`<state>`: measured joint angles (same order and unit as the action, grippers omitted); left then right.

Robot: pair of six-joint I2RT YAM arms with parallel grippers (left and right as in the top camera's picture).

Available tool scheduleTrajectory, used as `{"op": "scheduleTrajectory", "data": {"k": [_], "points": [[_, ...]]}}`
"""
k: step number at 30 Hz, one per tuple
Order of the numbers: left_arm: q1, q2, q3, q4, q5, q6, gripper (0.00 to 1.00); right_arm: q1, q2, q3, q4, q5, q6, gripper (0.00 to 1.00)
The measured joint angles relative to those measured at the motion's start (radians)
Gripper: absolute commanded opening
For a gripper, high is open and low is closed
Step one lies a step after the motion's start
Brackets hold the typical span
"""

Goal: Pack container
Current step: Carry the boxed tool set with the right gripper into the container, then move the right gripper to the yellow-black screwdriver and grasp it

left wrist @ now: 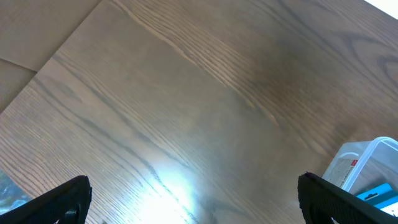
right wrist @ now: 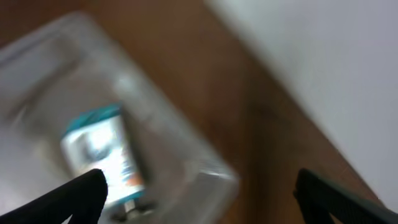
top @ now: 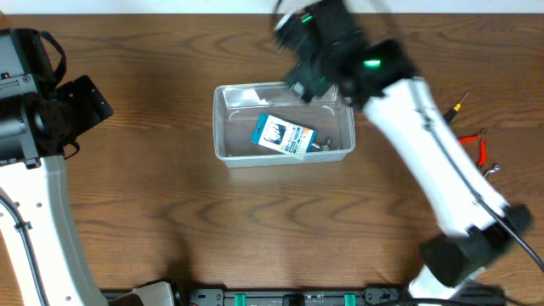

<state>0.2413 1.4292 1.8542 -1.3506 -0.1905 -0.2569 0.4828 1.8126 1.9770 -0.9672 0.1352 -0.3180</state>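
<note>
The container [top: 229, 144] sits mid-way across the counter [top: 170, 229], the blue-and-white box [top: 284, 136] inside. Right fingers [right wrist: 81, 196] hover above its far edge, spread wide and empty — clear of the contents. Left fingers [left wrist: 62, 200], also wide, hang well aside, leaving room.

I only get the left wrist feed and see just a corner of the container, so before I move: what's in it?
Observer: A blue-and-white box lies inside the container.
Operator: Where's the other arm?
Observer: The right gripper hangs above the container's far side, jaws wide open, nothing between them.
Operator: Anything lying outside?
Observer: Yes, red pliers and a screwdriver lie on the table, on the right arm's side.
</note>
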Motion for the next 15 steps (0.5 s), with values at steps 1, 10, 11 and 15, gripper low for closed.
{"op": "scheduleTrajectory", "data": {"k": [1,10,11,15], "points": [[0.000,0.000,0.000,0.000,0.000,0.000,0.98,-0.043,-0.031,0.008,0.008,0.038,0.077,0.99],[0.000,0.000,0.000,-0.007,0.000,0.000,0.98,-0.497,-0.006,0.023,-0.222,0.144,0.756,0.99],[0.000,0.000,0.000,-0.007,0.000,0.000,0.98,-0.542,0.024,0.023,-0.233,0.123,0.798,0.99],[0.000,0.000,0.000,-0.007,0.000,0.000,0.98,-0.661,0.142,0.020,-0.246,0.057,0.872,0.99]]}}
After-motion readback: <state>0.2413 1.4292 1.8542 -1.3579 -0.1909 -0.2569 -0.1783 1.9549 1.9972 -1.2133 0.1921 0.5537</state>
